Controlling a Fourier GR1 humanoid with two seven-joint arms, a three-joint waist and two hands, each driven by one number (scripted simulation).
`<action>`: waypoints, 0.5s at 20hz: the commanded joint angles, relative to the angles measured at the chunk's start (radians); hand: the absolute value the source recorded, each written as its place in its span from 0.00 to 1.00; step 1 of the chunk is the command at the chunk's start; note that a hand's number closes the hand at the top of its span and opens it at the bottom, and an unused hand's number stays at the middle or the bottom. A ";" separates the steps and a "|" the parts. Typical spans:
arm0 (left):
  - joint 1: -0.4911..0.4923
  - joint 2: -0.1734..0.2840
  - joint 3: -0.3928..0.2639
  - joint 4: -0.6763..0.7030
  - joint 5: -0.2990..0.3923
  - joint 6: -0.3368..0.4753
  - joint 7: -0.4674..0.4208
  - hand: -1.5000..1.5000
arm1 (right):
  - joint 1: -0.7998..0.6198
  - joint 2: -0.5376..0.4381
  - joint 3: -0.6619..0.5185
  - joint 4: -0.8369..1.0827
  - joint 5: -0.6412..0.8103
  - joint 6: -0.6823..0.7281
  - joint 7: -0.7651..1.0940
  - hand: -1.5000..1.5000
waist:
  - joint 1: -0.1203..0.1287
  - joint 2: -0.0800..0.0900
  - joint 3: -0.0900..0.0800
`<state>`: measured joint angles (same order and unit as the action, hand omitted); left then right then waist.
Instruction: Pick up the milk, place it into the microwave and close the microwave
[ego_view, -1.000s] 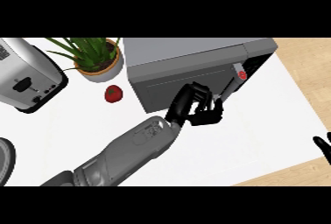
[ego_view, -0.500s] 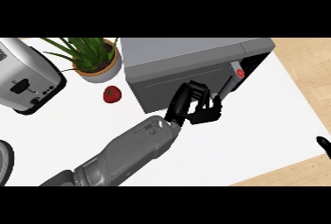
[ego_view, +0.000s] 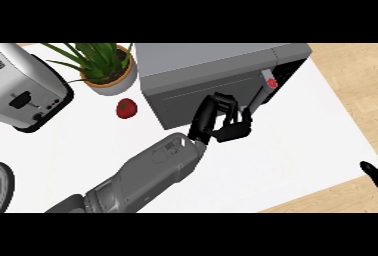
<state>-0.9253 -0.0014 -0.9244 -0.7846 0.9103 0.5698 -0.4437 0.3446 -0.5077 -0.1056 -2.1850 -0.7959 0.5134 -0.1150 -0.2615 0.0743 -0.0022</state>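
Nearest the lower edge, the left forearm (ego_view: 140, 175) rises slantwise across the white counter (ego_view: 295, 165) toward the microwave (ego_view: 214, 75). Its left hand (ego_view: 221, 120) sits against the microwave's front, fingers curled against the door (ego_view: 199, 100), clamped on nothing that shows. Compared with a second ago the hand has crept only slightly along the door face, and the door now lies flush with the microwave, no gap left at its right side beside the red knob (ego_view: 270, 83). By my reading the closing push is done, with the door already looking shut.

The milk cannot be seen anywhere (presumably it is already inside the microwave, behind the door, though nothing here proves it).

The right hand (ego_view: 368, 171) shows only as a dark tip at the counter's right edge, well clear of the microwave; whether its fingers are apart or together I cannot tell.

Left of the microwave lie a tomato (ego_view: 127, 108), a potted plant (ego_view: 107, 67) and a toaster (ego_view: 29, 97).
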 joint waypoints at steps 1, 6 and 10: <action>-0.064 0.001 0.085 0.106 0.022 0.028 -0.041 1.00 | -0.005 -0.017 0.004 -0.019 -0.015 0.010 0.012 0.00 | -0.003 0.011 -0.002; -0.064 0.001 0.076 0.105 0.049 0.044 -0.074 1.00 | -0.004 -0.023 0.006 -0.020 -0.030 0.016 0.018 0.00 | -0.011 0.010 -0.001; -0.077 0.001 0.081 0.115 0.072 0.044 -0.082 1.00 | -0.004 -0.038 -0.004 -0.034 -0.046 0.014 0.029 0.00 | -0.011 0.008 -0.001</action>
<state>-0.9245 -0.0012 -0.9357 -0.7779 0.9609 0.5938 -0.5079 0.3383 -0.5358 -0.1074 -2.2111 -0.8280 0.5251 -0.0948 -0.2709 0.0756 -0.0024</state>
